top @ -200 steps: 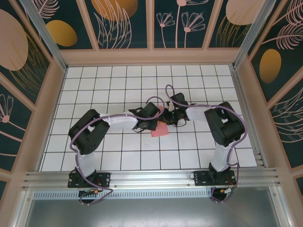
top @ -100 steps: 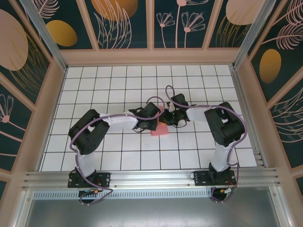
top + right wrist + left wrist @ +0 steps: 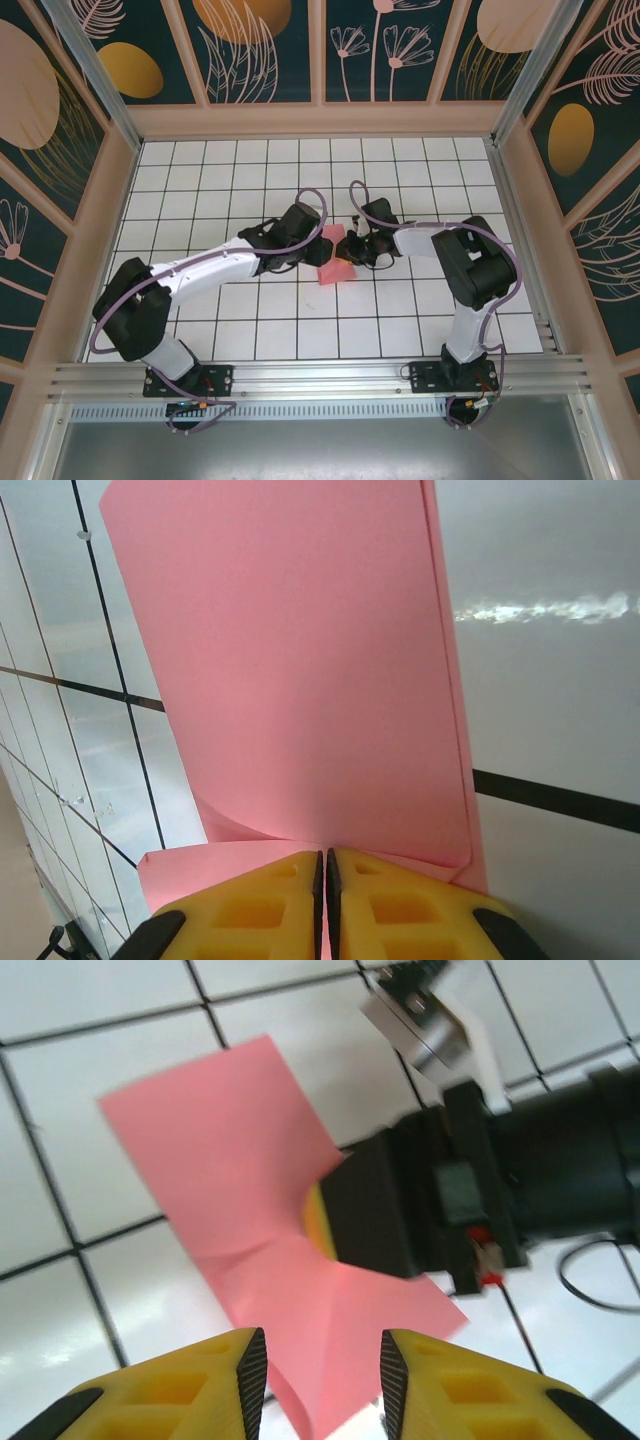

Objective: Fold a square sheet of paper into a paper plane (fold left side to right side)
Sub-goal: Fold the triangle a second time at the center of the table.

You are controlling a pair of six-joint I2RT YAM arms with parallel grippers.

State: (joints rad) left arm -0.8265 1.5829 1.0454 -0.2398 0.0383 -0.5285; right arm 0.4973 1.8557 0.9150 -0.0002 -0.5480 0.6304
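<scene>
The square sheet of paper [image 3: 336, 266] is pink and partly folded, lying near the table's middle with one flap lifted. In the right wrist view the sheet [image 3: 300, 660] stretches away from my right gripper [image 3: 325, 858], which is shut on its near edge. In the top view the right gripper [image 3: 356, 249] sits at the paper's right side. My left gripper [image 3: 323, 1355] is open; a creased corner of the paper [image 3: 250, 1180] lies well below the empty gap between its yellow fingers [image 3: 200, 1380]. In the top view the left gripper [image 3: 312, 246] is just left of the sheet.
The white grid table [image 3: 240, 170] is walled by wooden rails [image 3: 320, 120] at the back and both sides. The right arm's black wrist [image 3: 480, 1180] lies close ahead of the left gripper. Purple cables [image 3: 355, 195] loop above both wrists.
The left arm has stretched out, its elbow dropping toward the near left. Its gripper has opened and let go of the paper, which now shows more. The right gripper has stayed put.
</scene>
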